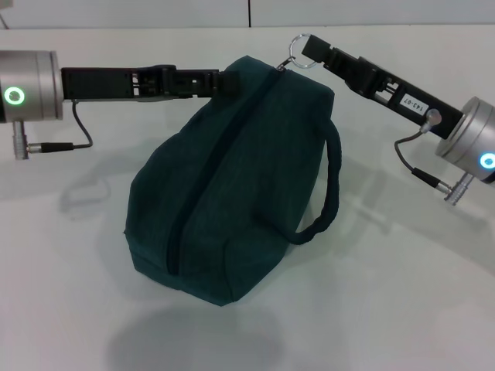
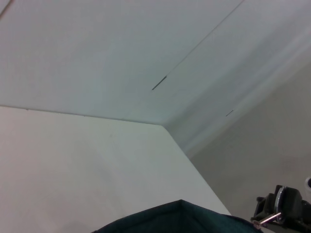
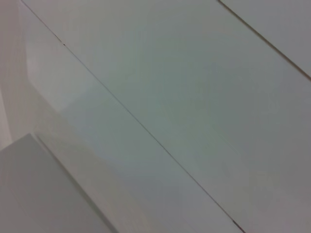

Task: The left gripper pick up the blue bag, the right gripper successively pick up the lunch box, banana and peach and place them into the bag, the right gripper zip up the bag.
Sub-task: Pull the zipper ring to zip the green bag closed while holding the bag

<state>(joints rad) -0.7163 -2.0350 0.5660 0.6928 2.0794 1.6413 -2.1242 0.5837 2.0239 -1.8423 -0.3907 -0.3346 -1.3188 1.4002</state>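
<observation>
Now the blue bag (image 1: 232, 178) is hanging tilted between the two arms, its upper end raised and its lower end resting on the white surface (image 1: 402, 309). The zipper line (image 1: 203, 185) is running down the middle of the bag, closed along the whole length that shows. One dark loop handle (image 1: 329, 193) is drooping off the side of the bag nearer the right arm.

The left hand (image 1: 220, 81) is reaching in level from the left and is clenching the fabric at the upper edge of the bag; its tips are pressing right into the cloth, so the bag is lying directly ahead of it and hanging beneath it. The right hand (image 1: 308, 48) is coming in at a slant from the right, and a metal ring pull (image 1: 295, 52) is sitting just at its tip, at the top corner of the bag. Whether its fingers are gripping that ring I cannot tell.

From the left wrist view, only the peak of the bag (image 2: 180, 218) is showing, with the right hand (image 2: 279, 216) beyond it and a white wall (image 2: 121, 58) behind. The right wrist view is showing only pale wall panels (image 3: 170, 97).
</observation>
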